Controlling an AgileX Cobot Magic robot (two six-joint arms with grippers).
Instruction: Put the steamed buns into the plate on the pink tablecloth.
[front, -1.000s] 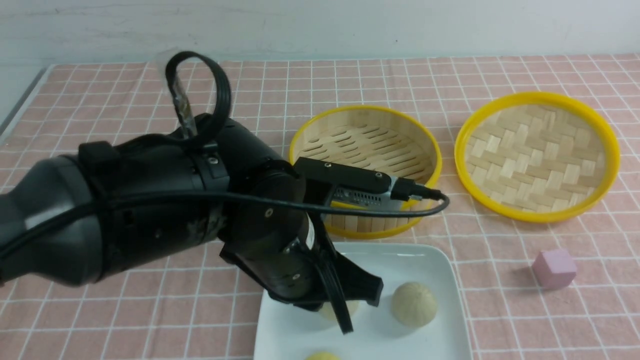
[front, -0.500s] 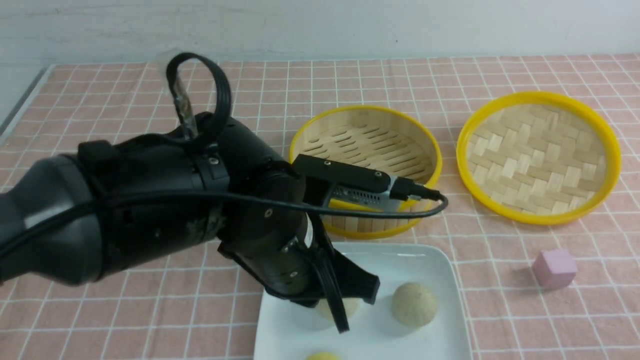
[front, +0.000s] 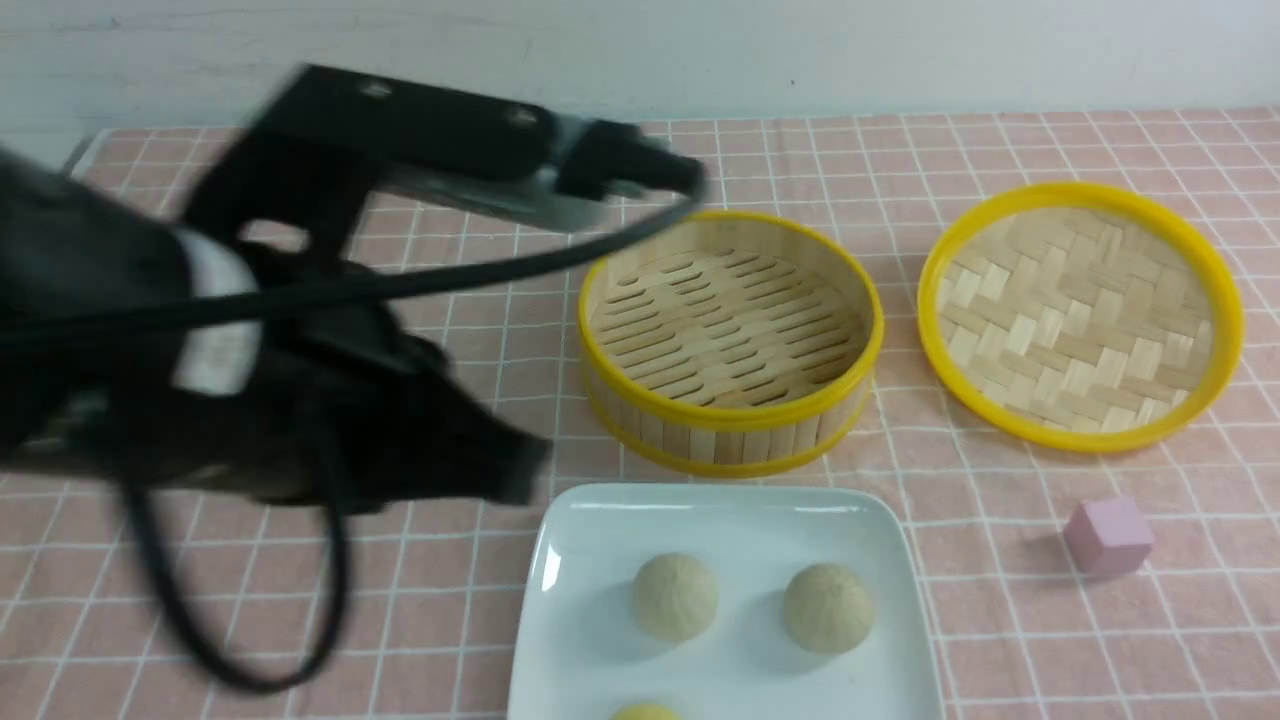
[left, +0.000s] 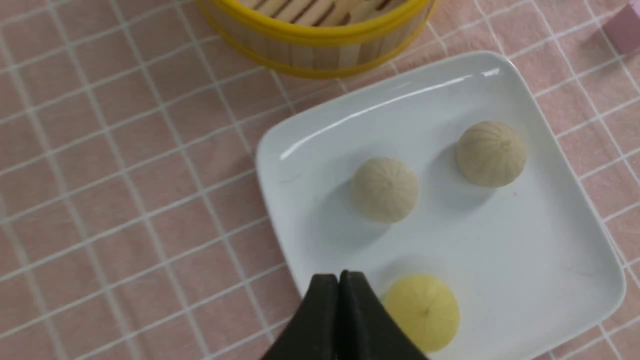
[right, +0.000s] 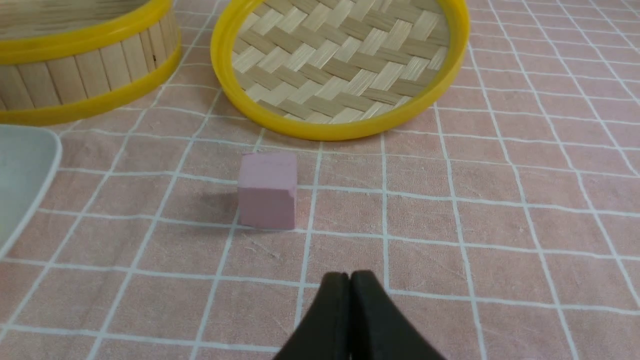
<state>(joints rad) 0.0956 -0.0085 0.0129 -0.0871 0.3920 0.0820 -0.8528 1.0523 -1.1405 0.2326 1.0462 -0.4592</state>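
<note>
Pink tablecloth (front: 1000, 560) covers the work surface; a thin white grid of squares runs over it, some lines slightly wavy. Behind its far edge stands a pale, whitish wall (front: 900, 55) with faint streaks and a small dark speck. Near the far left corner, a strip of the table's edge shows beside the cloth.

White plate (front: 740, 670), square with rounded corners and a raised rim, lies on the cloth; its near side is cut off in the front view. It holds three steamed buns — two beige buns (left: 385, 190) and one yellow bun (left: 422, 312) — set apart from one another. Bamboo steamer (front: 730, 330), yellow-rimmed with a slatted floor, sits just beyond the plate. Woven lid (front: 1080, 315), also yellow-rimmed, lies to the steamer's right. Pink cube (front: 1109, 537) rests on the cloth right of the plate, well apart from it.

Left gripper (left: 334, 276): fingertips together, nothing between them; its arm, blurred in the front view, crosses the left part of the cloth. Right gripper (right: 349, 276): tips together, nothing held, cloth in view beyond.
</note>
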